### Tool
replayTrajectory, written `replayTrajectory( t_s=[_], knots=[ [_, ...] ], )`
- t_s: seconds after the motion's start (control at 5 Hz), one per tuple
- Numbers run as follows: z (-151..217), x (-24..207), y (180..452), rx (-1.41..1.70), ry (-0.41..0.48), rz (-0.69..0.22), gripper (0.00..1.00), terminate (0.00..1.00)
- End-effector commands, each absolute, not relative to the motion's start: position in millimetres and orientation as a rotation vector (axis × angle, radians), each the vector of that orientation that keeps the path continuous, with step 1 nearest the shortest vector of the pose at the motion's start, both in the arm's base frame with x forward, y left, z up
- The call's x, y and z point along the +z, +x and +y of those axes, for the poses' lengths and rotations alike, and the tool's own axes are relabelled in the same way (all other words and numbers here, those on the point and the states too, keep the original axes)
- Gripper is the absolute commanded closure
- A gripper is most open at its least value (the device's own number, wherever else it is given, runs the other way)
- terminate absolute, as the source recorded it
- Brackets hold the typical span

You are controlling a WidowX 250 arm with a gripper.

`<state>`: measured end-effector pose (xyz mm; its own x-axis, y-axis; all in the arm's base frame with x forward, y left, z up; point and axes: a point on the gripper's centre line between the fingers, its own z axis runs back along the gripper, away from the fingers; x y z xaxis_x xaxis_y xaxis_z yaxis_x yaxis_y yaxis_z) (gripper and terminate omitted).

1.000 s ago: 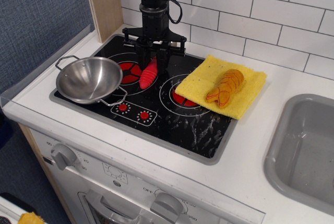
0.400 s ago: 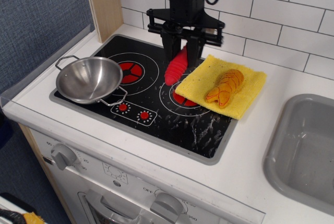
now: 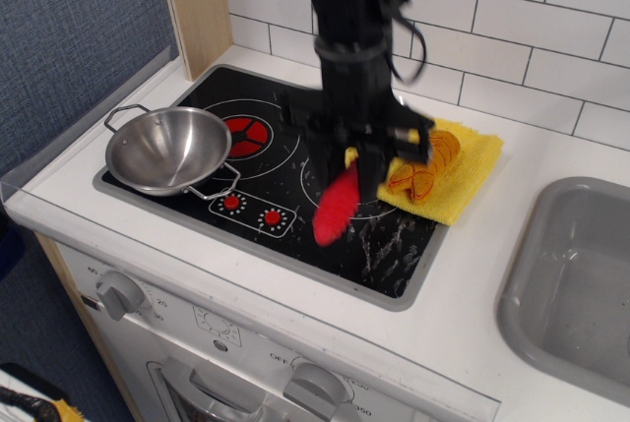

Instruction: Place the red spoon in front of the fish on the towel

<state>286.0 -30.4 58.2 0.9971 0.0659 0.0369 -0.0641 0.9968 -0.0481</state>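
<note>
My gripper (image 3: 360,168) is shut on the red spoon (image 3: 336,208). Its thick ribbed red handle hangs down and left over the front of the black stovetop; the silver bowl is hidden between my fingers. The orange fish (image 3: 429,165) lies on the yellow towel (image 3: 465,176) just right of my gripper, partly hidden behind it. The towel's left part is covered by my arm. The spoon is held above the stove, at the towel's front left edge.
A steel pan (image 3: 167,150) with wire handles sits on the left burner. Red stove knobs (image 3: 252,209) are at the stove's front. A grey sink (image 3: 576,284) is at the right. White tiled wall stands behind; a wooden panel (image 3: 197,9) is at the back left.
My gripper has carried the spoon from over the left burner rightward and then toward the front, and now holds it in front of the towel's left edge.
</note>
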Motion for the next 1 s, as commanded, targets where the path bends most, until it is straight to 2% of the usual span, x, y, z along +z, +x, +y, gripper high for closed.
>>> replayTrajectory(
  t_s=[0.0, 0.4, 0.8],
  knots=[
    [-39.8, 44.6, 274.1, 0.084, -0.006, -0.082, 1.0, 0.0],
    [-46.2, 29.1, 263.4, 0.063, 0.039, -0.067, 1.0, 0.0],
    [-41.2, 28.3, 252.7, 0.107, 0.054, -0.077, 1.0, 0.0]
  ],
)
